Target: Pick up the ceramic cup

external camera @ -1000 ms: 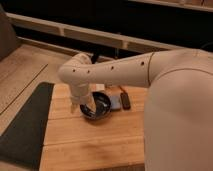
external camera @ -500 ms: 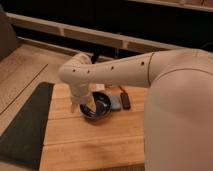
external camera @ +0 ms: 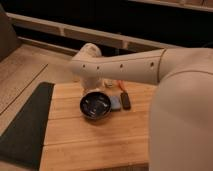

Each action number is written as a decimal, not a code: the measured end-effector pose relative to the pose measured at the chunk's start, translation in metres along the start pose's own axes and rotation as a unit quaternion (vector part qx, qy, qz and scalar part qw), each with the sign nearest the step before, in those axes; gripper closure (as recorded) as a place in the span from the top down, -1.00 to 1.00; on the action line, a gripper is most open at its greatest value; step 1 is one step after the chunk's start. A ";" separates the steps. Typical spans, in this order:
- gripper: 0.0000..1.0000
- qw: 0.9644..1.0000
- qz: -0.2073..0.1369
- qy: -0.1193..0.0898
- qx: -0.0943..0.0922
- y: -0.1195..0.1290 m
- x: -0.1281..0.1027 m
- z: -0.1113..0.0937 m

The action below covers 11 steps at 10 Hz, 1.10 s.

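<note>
Camera view: arm [external camera: 120, 67] hides hand and ceramic cup behind bowl [external camera: 95, 106].

smooth chunky cream-white arm [external camera: 135, 67], row of small dark holes [external camera: 121, 65], rounded joint [external camera: 88, 56] mid-frame hiding the gripper

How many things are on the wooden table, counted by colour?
Dark: 2 (bowl, flat bar)
Blue: 1 (small pad)
White: 1 (half-hidden thing)
Orange: 1 (small bit)
Total: 5
The robot's hand sits just behind the bowl.
</note>
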 end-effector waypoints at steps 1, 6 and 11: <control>0.30 0.999 -0.011 -0.038 0.006 -0.019 -0.016 -0.020; 0.30 0.998 -0.018 -0.057 0.013 -0.034 -0.025 -0.028; 0.30 0.996 -0.015 -0.086 0.034 -0.123 -0.071 0.001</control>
